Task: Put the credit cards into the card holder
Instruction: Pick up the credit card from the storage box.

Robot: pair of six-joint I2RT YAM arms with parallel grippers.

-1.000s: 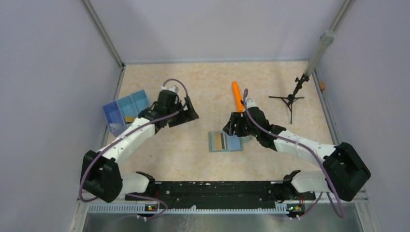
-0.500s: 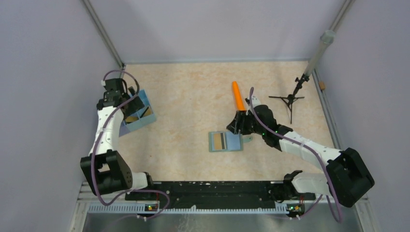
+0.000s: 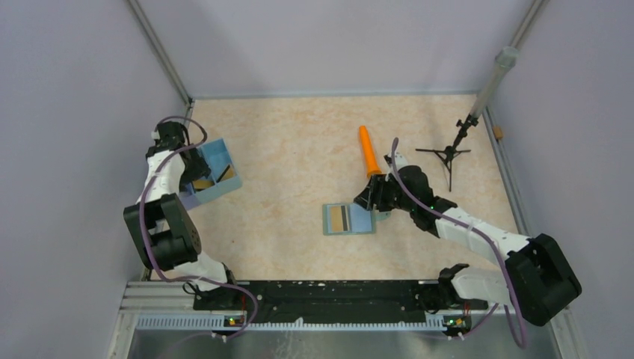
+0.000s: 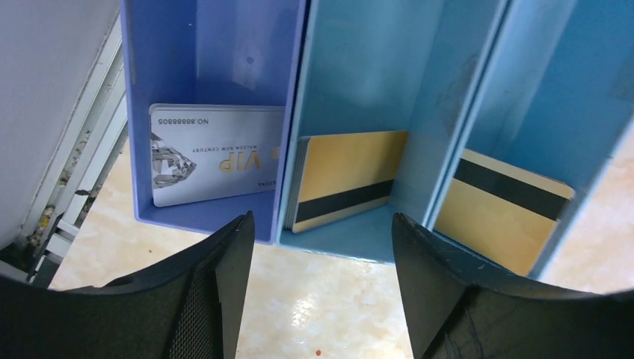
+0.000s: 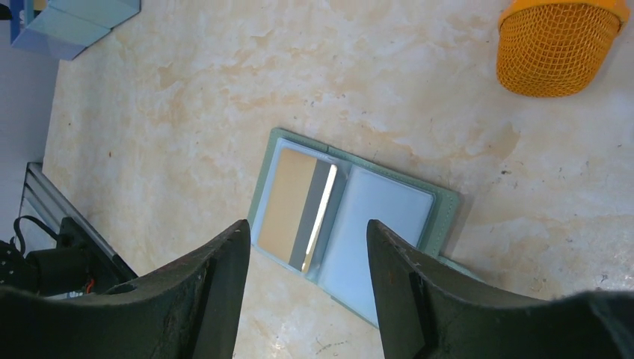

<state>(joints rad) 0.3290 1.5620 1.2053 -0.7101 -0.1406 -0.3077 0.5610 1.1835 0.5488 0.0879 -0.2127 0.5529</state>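
Note:
The card holder [image 3: 348, 219] lies open at mid-table, pale blue inside, with one gold-tan card [image 5: 286, 202] in its left sleeve; it also shows in the right wrist view [image 5: 389, 224]. My right gripper [image 3: 371, 196] is open and empty just above the holder's right edge [image 5: 308, 232]. The blue tray [image 3: 213, 173] stands at the left. My left gripper [image 4: 321, 224] is open and empty just above it. A gold-tan card with a dark stripe [image 4: 345, 178] stands in the middle compartment, another [image 4: 501, 209] in the right one, and a white VIP card [image 4: 213, 149] in the left one.
An orange cylinder [image 3: 368, 149] lies just beyond the card holder, its netted end in the right wrist view [image 5: 557, 41]. A black tripod stand [image 3: 448, 153] is at the back right. The left wall rail [image 4: 67, 187] runs close beside the tray.
My left arm swung from mid-table back to the tray at the left wall and settled lower over it. My right gripper shifted slightly right near the holder. The tray stayed where it was.

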